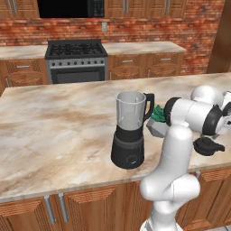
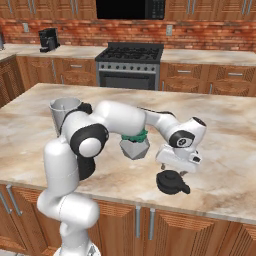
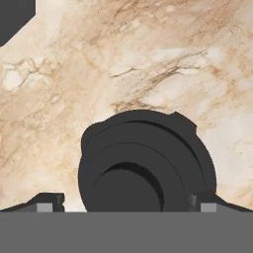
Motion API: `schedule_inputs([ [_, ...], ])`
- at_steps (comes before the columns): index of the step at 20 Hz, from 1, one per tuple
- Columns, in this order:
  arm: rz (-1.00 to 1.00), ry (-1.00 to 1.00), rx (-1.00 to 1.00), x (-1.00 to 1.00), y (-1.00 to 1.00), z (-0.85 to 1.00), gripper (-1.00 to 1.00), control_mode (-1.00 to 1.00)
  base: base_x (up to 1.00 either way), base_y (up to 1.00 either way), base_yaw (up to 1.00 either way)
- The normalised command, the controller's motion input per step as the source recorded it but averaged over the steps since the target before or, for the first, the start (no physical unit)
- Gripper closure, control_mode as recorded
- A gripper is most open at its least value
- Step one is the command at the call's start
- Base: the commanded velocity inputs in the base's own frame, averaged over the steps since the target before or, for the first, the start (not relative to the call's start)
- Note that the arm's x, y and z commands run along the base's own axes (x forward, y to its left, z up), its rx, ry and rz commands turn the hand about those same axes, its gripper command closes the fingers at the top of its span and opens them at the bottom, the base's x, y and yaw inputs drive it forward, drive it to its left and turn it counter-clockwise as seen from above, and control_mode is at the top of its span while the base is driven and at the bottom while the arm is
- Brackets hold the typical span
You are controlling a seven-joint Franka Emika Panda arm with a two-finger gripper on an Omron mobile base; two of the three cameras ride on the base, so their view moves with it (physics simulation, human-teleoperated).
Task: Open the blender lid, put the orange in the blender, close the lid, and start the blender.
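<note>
The blender lid (image 2: 171,182) is already off and lies flat on the tabletop (image 1: 54,122) near its front edge, right of the blender (image 1: 130,131), which stands toward the middle of that edge. The gripper (image 2: 174,167) is held wide open just above the lid, gripping nothing. The jar is seen uncovered and apparently empty. Loading the orange is judged next; it must first be located.

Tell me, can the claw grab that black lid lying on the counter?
Probably yes. The claw hangs open right above the blender lid, which lies alone on the counter with nothing between them.
</note>
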Motion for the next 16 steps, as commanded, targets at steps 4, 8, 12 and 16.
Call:
schedule_inputs([
  [4, -0.01, 0.01, -0.07, -0.01, 0.25, -0.32, -1.00, -1.00, 0.00, 0.00, 0.00],
  [8, -0.01, 0.00, -0.04, 0.00, 0.01, -0.29, -1.00, -1.00, 0.00, 0.00, 0.00],
  [12, -0.01, 0.00, 0.00, -0.11, 0.00, -0.29, -1.00, -1.00, 0.00, 0.00, 0.00],
  [16, -0.02, 0.00, 0.00, -0.22, 0.00, -0.26, -1.00, -1.00, 0.00, 0.00, 0.00],
])
